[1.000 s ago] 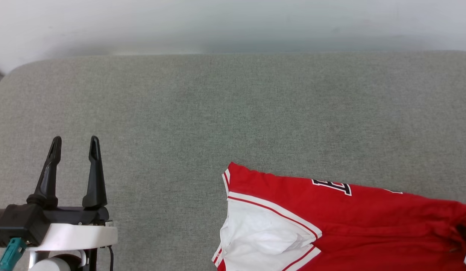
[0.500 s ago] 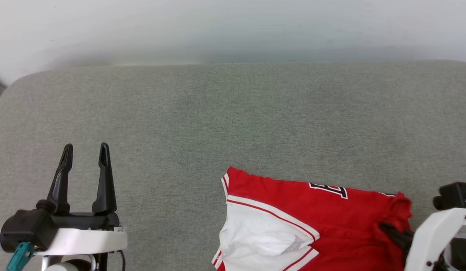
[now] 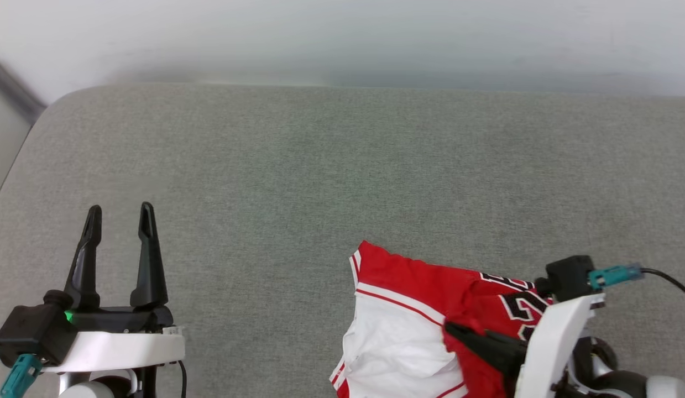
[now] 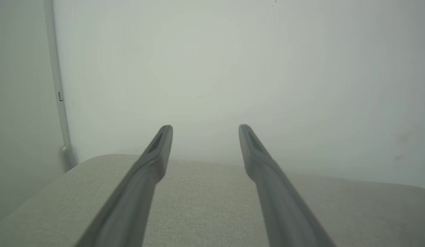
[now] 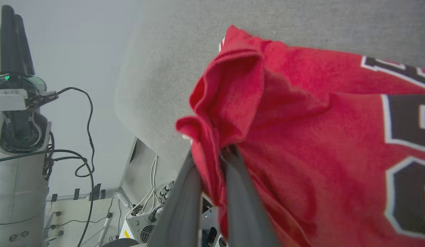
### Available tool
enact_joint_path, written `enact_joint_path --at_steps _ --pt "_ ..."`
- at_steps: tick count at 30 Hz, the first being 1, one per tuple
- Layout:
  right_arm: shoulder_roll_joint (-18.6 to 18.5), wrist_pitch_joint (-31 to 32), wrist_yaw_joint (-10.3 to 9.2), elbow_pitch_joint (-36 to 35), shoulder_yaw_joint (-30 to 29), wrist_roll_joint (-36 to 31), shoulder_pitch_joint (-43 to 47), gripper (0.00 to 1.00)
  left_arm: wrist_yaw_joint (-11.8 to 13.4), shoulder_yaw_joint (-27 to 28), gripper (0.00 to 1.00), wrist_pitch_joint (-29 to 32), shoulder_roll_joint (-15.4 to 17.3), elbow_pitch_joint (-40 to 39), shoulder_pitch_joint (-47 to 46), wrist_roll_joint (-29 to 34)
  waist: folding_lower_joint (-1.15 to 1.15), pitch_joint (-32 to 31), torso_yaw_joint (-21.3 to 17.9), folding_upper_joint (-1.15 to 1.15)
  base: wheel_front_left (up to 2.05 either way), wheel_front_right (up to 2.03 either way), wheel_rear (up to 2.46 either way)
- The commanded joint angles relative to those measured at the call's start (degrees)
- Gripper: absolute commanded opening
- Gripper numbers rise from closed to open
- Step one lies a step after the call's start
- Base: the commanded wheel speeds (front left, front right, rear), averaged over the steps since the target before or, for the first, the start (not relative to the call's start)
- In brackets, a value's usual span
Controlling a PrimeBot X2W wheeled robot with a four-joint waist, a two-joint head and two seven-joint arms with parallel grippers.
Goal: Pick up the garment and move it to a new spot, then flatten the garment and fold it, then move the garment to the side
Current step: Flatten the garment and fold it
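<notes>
The garment (image 3: pixel 417 287) is a red jersey T-shirt with a white sleeve and black-and-white lettering, lying at the near edge of the grey cushion (image 3: pixel 320 166), right of centre. My right gripper (image 3: pixel 453 330) is shut on a bunched red fold of the garment (image 5: pixel 233 103), its fingers pointing left across the cloth. In the right wrist view the fold is pinched at my right gripper (image 5: pixel 212 151). My left gripper (image 3: pixel 117 213) hovers open and empty over the cushion at the lower left, and my left gripper (image 4: pixel 204 132) points at the pale wall.
A pale wall (image 3: pixel 342 38) runs behind the cushion's far edge. The cushion's rounded left corner (image 3: pixel 49 105) drops to a gap. In the right wrist view, cables and an equipment box (image 5: pixel 140 223) sit on the floor below the near edge.
My right gripper has moved left with the red fold in it, dragging the garment's right part over toward the white sleeve. The head camera has shifted. The left gripper stays open.
</notes>
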Motion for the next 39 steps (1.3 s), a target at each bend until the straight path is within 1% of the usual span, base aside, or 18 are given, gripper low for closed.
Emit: enact_joint_path --at_steps 1,5,8,16,17,18,21,25,29,32,35,39 --pt "0.2 -0.8 -0.02 0.3 0.6 0.7 -0.9 0.00 -0.1 0.3 1.00 -0.1 0.2 0.1 -0.6 0.0 0.00 0.2 0.4 0.00 0.00 0.00 0.00" --pt "0.2 -5.0 -0.02 3.2 4.0 3.4 -2.6 0.00 -0.1 0.1 1.00 -0.1 0.5 0.3 -0.9 -0.3 0.00 0.2 1.3 0.00 0.00 0.00 0.00" --pt "0.2 -8.2 -0.02 6.2 6.2 4.2 -4.3 0.00 -0.1 -0.1 1.00 -0.1 0.6 0.5 -1.0 -0.2 0.00 0.1 1.9 0.00 0.00 0.00 0.00" --pt "0.2 -13.7 -0.02 15.4 10.1 2.0 -8.3 0.00 -0.1 -0.7 1.00 -0.1 0.8 0.7 -1.0 0.1 0.00 0.2 3.1 0.00 0.00 0.00 0.00" --pt "0.2 -14.2 -0.02 16.1 10.7 1.6 -8.7 0.26 -0.1 -0.7 1.00 -0.1 0.9 0.8 -0.9 0.2 0.00 0.3 3.2 0.00 0.00 0.00 0.00" --pt "0.2 -14.6 -0.01 16.7 11.2 1.6 -8.9 1.00 -0.1 -0.7 1.00 -0.1 0.9 0.8 -0.8 0.2 0.00 0.3 3.2 0.00 0.00 0.00 0.00" --pt "0.2 -14.9 -0.01 17.2 14.3 2.4 -9.2 1.00 -0.1 -0.7 1.00 -0.1 1.0 1.0 -0.6 0.4 0.00 0.3 3.2 0.00 0.00 0.00 0.00" --pt "0.2 -14.6 -0.01 15.8 17.9 3.9 -9.5 1.00 -0.1 -0.5 1.00 -0.1 1.0 1.2 -0.3 0.6 0.00 0.0 2.5 0.00 0.00 0.00 0.00" --pt "0.2 -15.3 -0.02 14.6 17.4 3.9 -10.7 1.00 -0.1 -0.7 1.00 -0.1 1.1 1.1 -0.2 0.8 0.00 -0.6 1.2 0.00 0.00 0.00 0.00" --pt "0.2 -15.9 -0.01 14.1 14.8 -0.2 -12.8 1.00 -0.1 -1.0 1.00 -0.1 1.1 0.8 -0.3 0.9 0.00 -0.6 -0.1 0.00 0.00 0.00 0.00" --pt "0.0 -17.1 -0.02 13.2 11.6 -7.2 -15.4 1.00 -0.1 -1.4 1.00 -0.1 1.1 0.6 -0.6 0.9 0.00 -0.3 -1.4 0.00 0.00 0.00 0.00" --pt "-5.9 -23.0 -0.02 12.1 9.1 -18.3 -18.0 1.00 -0.1 -2.0 1.00 -0.1 1.0 0.6 -1.3 0.9 0.00 0.2 -3.0 0.00 0.00 0.00 0.00"
